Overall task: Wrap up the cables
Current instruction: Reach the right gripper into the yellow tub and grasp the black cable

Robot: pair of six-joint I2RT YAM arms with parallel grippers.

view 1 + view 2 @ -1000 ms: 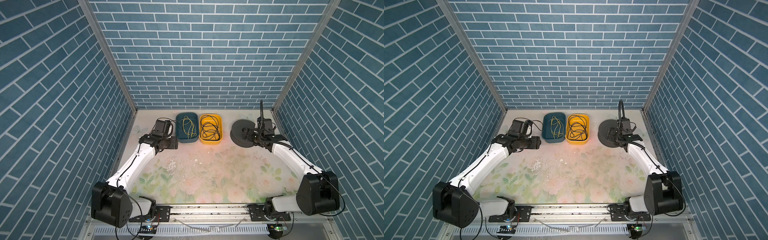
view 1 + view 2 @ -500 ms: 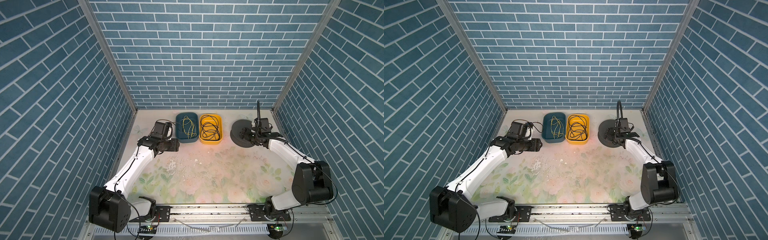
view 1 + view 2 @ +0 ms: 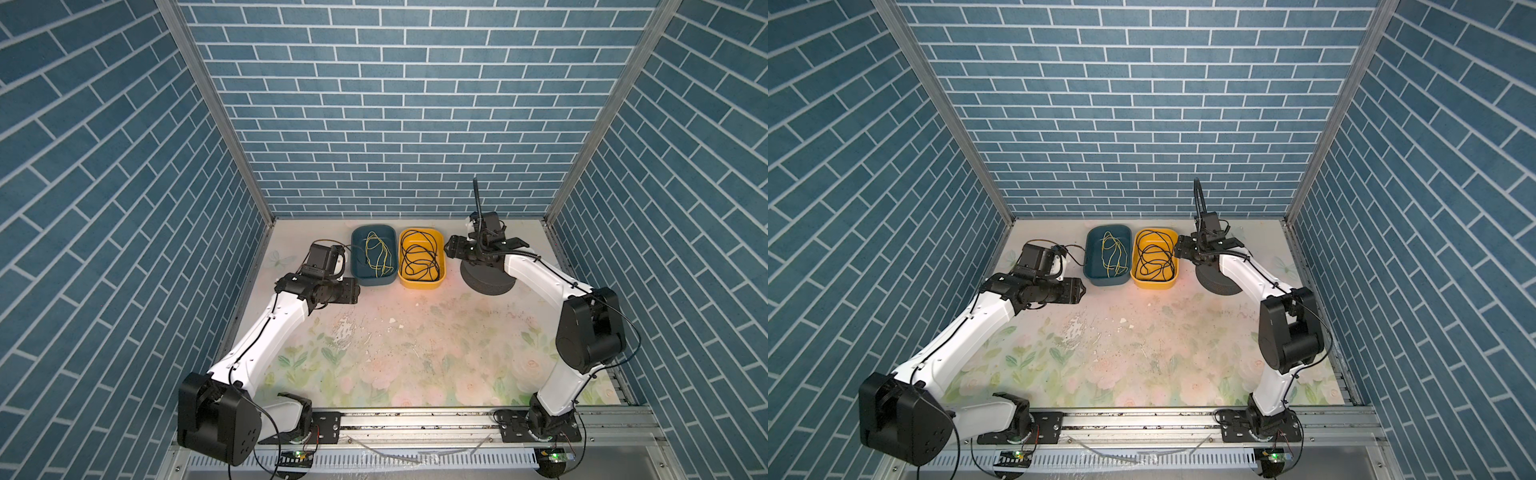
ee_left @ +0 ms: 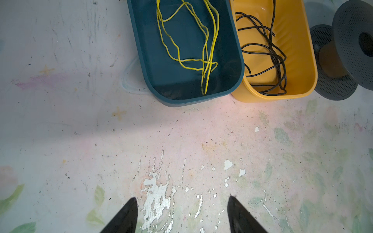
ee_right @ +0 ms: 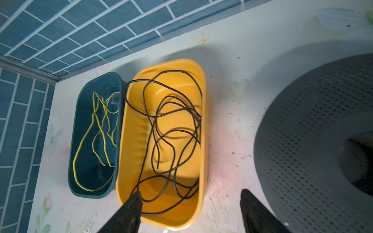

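Note:
The cables are one thin black cord (image 3: 419, 255) lying in loose loops in a yellow bin (image 3: 420, 285) at the back of the table; both top views show it (image 3: 1154, 257). The cord (image 5: 171, 131) fills the bin (image 5: 165, 219) in the right wrist view. My right gripper (image 5: 190, 191) is open above the bin's end nearest the spool, one finger over the cord, holding nothing. In a top view it (image 3: 449, 249) hangs between bin and spool. My left gripper (image 4: 181, 197) (image 3: 354, 291) is open and empty over bare table, short of the bins.
A teal bin (image 3: 372, 282) holding a yellow-green wire (image 3: 376, 253) stands left of the yellow bin. A dark grey perforated spool (image 3: 486, 280) stands right of it, partly under my right arm. Brick-patterned walls close the back and sides.
My right gripper has moved left from above the spool to the yellow bin's edge, its jaws slightly narrower. My left gripper has barely moved.

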